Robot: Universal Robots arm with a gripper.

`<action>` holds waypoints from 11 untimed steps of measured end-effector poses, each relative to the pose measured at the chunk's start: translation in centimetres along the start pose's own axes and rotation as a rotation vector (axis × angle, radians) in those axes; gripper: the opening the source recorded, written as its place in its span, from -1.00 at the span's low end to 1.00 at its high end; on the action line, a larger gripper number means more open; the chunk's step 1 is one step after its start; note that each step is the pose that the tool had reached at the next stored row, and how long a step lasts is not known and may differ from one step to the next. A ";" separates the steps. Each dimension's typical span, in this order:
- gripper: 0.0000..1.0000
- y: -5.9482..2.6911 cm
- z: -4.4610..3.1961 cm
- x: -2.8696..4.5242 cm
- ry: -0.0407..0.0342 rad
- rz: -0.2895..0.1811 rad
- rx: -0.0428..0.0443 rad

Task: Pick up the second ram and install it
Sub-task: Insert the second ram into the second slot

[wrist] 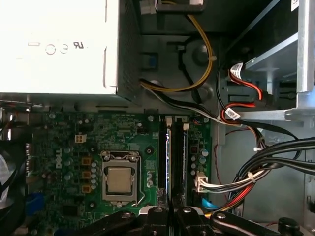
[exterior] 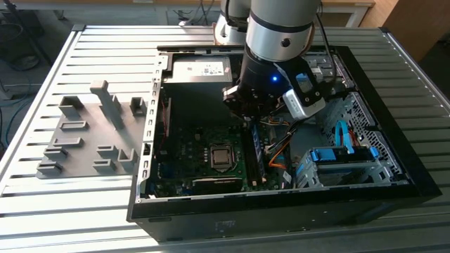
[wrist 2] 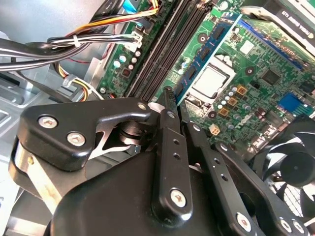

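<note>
holder tray (exterior: 88, 137): grey slotted plastic, on the slatted tabletop (exterior: 42, 205), well off to the exterior view's left of the gripper, outside the case. No blue stick visible in its slots.
PC case (exterior: 281, 203): open, lying on its side; arm reaches down into it.
motherboard (wrist: 64, 142): green, directly below the gripper. CPU socket (wrist: 119, 179) sits beside the slots, bare metal lid.
RAM slots (wrist: 173, 152): dark parallel rows just ahead of the fingertips in the first wrist view.
gripper (wrist: 170, 214): fingers pressed close together, gap between them v. narrow. Looks clamped on a thin edge, but I can't confirm that from the wrist views alone.
second ram (exterior: 257, 153): blue stick standing on edge along the slot rows, right under the gripper in the exterior view; its top end runs up beneath the fingers. Can't tell if it is fully seated or just resting in the slot.
cables (wrist: 256, 167): black/red/white bundles off to the side of the gripper, near the slots but apart from them.
step (judgement): pick-up seems done, tray side left behind; work is at the install stage, stick over or in a slot.
next move needs (judgement): stick square to the slot, straight push down, even pressure along its length, latches free, cables kept out of the way.
</note>
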State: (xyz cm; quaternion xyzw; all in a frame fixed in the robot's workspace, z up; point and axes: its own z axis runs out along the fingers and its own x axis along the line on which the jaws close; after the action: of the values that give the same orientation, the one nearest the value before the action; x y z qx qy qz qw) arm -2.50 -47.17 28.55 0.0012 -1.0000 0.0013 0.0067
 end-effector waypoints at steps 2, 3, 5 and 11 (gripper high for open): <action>-0.72 0.00 0.22 0.00 0.0000 0.011 -0.0001; -0.72 0.00 0.30 0.00 0.0000 0.018 -0.0003; -0.72 -0.02 0.41 -0.01 0.0001 0.025 -0.0003; -0.72 -0.17 0.90 -0.01 0.0001 0.026 -0.0005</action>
State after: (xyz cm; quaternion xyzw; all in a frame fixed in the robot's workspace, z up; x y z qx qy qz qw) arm -2.50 -47.34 27.64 -0.0117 -0.9999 0.0011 0.0068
